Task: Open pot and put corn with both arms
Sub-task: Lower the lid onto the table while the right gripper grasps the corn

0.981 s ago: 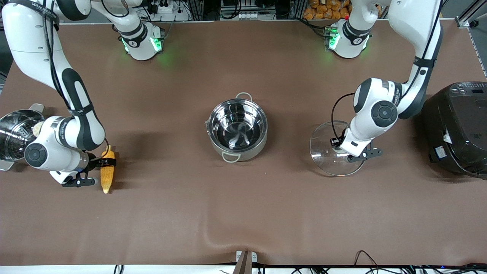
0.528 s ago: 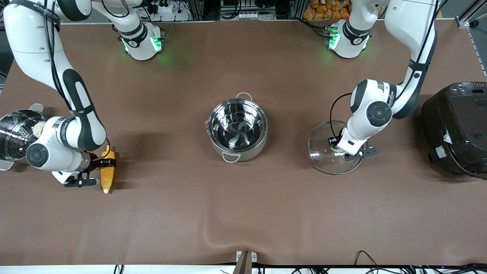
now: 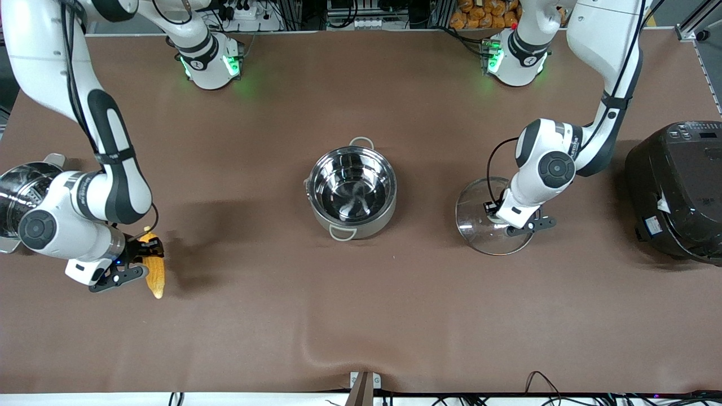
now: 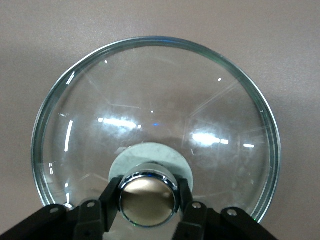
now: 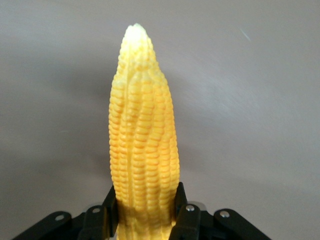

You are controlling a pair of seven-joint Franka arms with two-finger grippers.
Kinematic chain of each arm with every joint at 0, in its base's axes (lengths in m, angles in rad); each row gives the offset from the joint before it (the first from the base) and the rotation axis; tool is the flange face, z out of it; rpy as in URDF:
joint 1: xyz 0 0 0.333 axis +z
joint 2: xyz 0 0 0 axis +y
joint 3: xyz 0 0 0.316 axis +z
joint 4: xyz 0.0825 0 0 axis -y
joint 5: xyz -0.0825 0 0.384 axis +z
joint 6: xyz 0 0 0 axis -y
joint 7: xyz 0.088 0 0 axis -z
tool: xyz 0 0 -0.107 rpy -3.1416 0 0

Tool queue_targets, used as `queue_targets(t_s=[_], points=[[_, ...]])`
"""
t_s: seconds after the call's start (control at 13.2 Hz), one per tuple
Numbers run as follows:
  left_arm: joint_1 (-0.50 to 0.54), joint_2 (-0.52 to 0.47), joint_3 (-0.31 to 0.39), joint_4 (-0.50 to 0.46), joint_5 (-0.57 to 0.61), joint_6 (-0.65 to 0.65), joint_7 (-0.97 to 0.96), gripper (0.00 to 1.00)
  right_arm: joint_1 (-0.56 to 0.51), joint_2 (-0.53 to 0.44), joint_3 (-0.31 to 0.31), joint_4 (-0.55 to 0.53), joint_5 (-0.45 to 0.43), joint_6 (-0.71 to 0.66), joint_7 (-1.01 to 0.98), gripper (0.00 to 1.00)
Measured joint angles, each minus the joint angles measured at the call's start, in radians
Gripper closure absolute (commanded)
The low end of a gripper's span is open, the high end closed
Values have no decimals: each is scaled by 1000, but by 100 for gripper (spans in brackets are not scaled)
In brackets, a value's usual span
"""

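Corn (image 3: 155,269), clamped near its base by right gripper (image 3: 135,260), may pivot; left gripper (image 3: 516,217) grips lid knob (image 4: 147,198).

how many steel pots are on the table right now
2. The open pot stands mid-table. A second steel pot sits at the right arm's end, partly hidden by that arm. More may lie out of view.

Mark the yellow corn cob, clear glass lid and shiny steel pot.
yellow corn cob (image 5: 144,135), right wrist view, mid-cob kernels
clear glass lid (image 4: 155,107), left wrist view, dome glass
shiny steel pot (image 3: 352,186), front view, inner bottom
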Motion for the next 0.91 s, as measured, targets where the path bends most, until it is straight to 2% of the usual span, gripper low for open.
queue_targets(t_s=[0.23,0.45,0.6,0.91], points=[[1,1,1,2,0,0,0,0,108,-99,8,7,0,-107,-6,100],[3,-9,1,38,0,-10,0,0,203,-138,29,6,2,-147,-4,100],[5,-41,3,128,0,-131,0,0,268,-149,42,6,2,-162,19,100],[7,-113,9,413,0,-494,0,0,309,-155,42,6,2,-187,32,100]])
